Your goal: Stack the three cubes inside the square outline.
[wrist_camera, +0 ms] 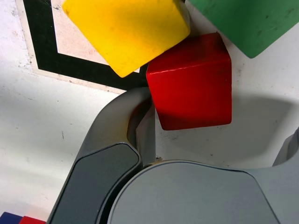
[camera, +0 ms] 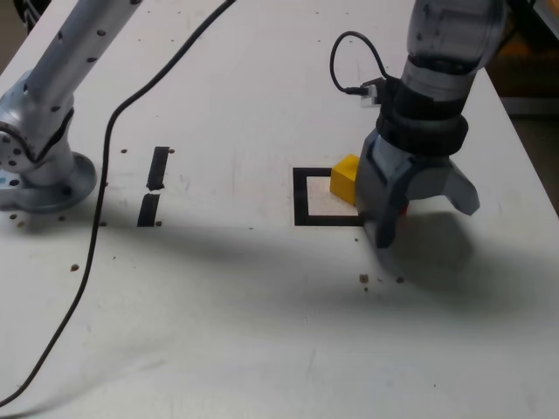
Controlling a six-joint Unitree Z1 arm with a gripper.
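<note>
My gripper (camera: pixel 424 223) stands open, low over the white table just off the exterior view's right side of the square outline (camera: pixel 301 196). The red cube (wrist_camera: pixel 191 81) lies between its jaws, close to one finger (wrist_camera: pixel 140 126); from outside only a red sliver (camera: pixel 403 209) shows. The yellow cube (camera: pixel 346 178) rests over the outline's edge, partly on the black tape (wrist_camera: pixel 42 42), and its corner meets the red cube. The green cube (wrist_camera: pixel 247 23) sits just beyond the red one. In the exterior view the gripper hides it.
The arm's base (camera: pixel 44 175) is bolted at the exterior view's left, and a black cable (camera: pixel 105 175) trails across the table past it. Two short black tape strips (camera: pixel 158 168) lie left of the outline. Small crumbs (camera: pixel 362 278) dot the table near the gripper.
</note>
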